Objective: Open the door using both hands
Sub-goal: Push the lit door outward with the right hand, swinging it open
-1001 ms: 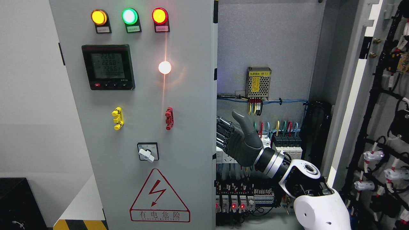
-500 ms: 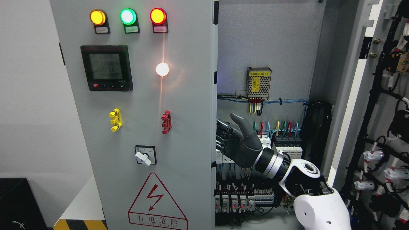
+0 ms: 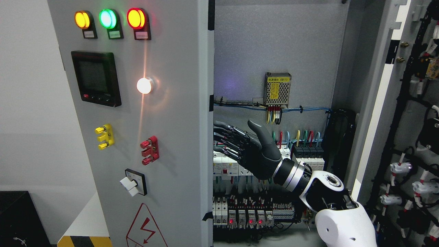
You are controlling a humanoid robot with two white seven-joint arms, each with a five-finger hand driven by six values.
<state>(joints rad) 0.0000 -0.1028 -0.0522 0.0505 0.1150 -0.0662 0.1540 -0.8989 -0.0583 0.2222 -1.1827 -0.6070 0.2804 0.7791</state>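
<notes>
The grey left cabinet door (image 3: 175,137) stands partly swung outward, its right edge near the picture's middle. It carries three lamps, a dark meter, a glowing white button, yellow and red terminals and a rotary switch. My right hand (image 3: 236,144) comes in from the lower right and reaches into the cabinet opening just right of that edge. Its fingers (image 3: 226,135) are spread and straight, pointing left toward the door's edge, thumb up, holding nothing. The right door (image 3: 380,103) is wide open at the far right. My left arm does not show.
Inside the cabinet are a metal power supply (image 3: 277,88), coloured wires, and rows of breakers (image 3: 240,216) below my hand. Cable harnesses and connectors (image 3: 411,178) line the open right door. A black box (image 3: 20,219) and striped floor marking sit at the lower left.
The left door has swung further open toward the left, exposing more of the cabinet's inside. My right hand's fingers, earlier hidden behind the door's edge, now show fully.
</notes>
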